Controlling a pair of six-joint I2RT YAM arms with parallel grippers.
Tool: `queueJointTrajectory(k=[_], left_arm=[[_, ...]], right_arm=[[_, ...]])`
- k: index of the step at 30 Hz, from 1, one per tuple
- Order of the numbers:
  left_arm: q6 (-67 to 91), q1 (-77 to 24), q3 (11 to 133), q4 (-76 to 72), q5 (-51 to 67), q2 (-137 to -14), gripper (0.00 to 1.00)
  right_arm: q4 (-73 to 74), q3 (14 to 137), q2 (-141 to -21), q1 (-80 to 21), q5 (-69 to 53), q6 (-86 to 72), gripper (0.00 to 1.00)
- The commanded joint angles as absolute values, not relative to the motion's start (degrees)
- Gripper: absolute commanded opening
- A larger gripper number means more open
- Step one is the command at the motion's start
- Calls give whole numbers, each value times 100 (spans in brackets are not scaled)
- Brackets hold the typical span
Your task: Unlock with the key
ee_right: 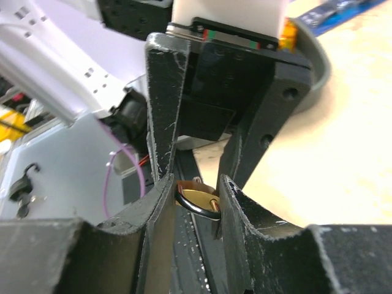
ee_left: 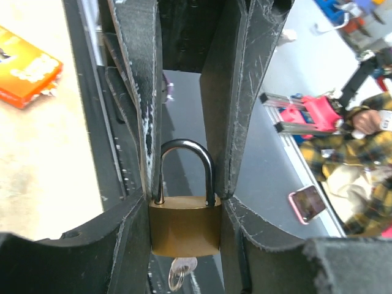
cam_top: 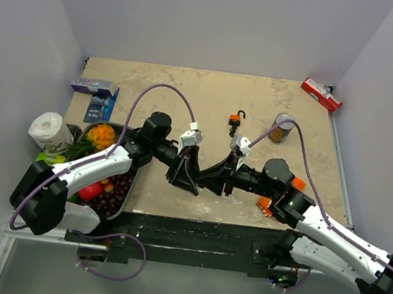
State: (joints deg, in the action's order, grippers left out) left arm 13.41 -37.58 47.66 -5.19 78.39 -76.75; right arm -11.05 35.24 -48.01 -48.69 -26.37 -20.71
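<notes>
Pale, plain walls [cam_top: 218,22] box in the bench [cam_top: 189,82] on three sides; its top is tan, mottled with lighter scuffed patches. Past the near edge, the left wrist view catches a person in a yellow plaid shirt [ee_left: 361,153] and a pink phone [ee_left: 306,204]. The two arms reach in and meet over the bench's near middle. At the left edge sit a dark tray of fruit and vegetables [cam_top: 131,186], a paper roll [cam_top: 48,130] and a blue box [cam_top: 93,86]. A red box [cam_top: 321,94] lies in the far right corner with a can [cam_top: 282,128] near it, and an orange packet [ee_left: 24,73] lies by the right arm. A small orange padlock [cam_top: 235,121] lies alone mid-bench. The left tool [ee_left: 185,214] pinches the body of a brass padlock [ee_left: 185,229], held off the bench. The right tool [ee_right: 196,190] is closed in on its steel shackle [ee_left: 184,147], a finger against each side. What looks like the key [ee_left: 182,271], silvery with a ring, sticks out under the brass padlock's base; its blade is hidden
</notes>
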Motion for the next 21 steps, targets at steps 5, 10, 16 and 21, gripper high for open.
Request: queueJointTrajectory(k=[5,10,16,21], left_arm=[[870,-3709,4975,211,7524,-7550,0],[870,-3709,4975,211,7523,-7585,0],[835,-3709,4975,246,7366,-7576,0],[633,-3700,5036,544,6279,-7532,0]], right_arm=[[-827,3629,-4561,-4799,-1433,-2100,0],[-887,3647,-4746,-4799,-1468,-2127,0],[-810,3665,-4685,-4799,-1231,-2267,0],[-537,3735,-4553,-4799,-756,-2347,0]])
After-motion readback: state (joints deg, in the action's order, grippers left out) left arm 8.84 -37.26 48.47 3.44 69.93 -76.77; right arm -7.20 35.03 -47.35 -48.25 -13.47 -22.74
